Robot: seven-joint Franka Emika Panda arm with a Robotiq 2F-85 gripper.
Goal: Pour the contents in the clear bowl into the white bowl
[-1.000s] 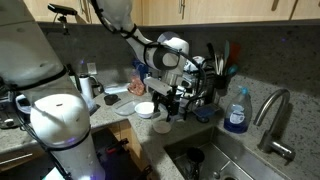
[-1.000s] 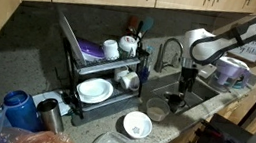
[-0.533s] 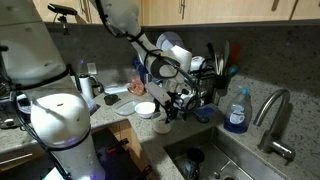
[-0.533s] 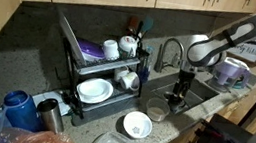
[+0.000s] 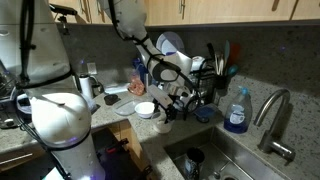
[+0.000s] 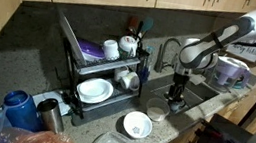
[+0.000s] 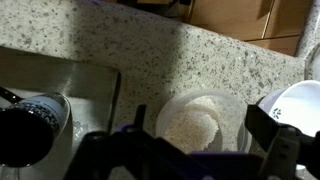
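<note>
**Tool spread over the clear bowl**

In an exterior view we see the tool (image 5: 172,103) hanging low over the tabletop, close to the white bowl (image 5: 146,109). The clear bowl (image 5: 162,126) sits just beside that bowl, nearer the tabletop's edge. From here we cannot tell how the jaws stand.

In an exterior view the tool (image 6: 177,91) points downward. The clear bowl (image 6: 157,113) lies below it, and the white bowl (image 6: 138,124) is just beside, in front of the dish rack (image 6: 98,67).

In the wrist view we find the tool (image 7: 185,158) spread, its fingers (image 7: 275,140) on either side of the clear bowl (image 7: 203,120). That bowl stands upright on the speckled tabletop (image 7: 200,55) with a pale heap inside. The white bowl (image 7: 297,105) is near it at the right edge.
</note>
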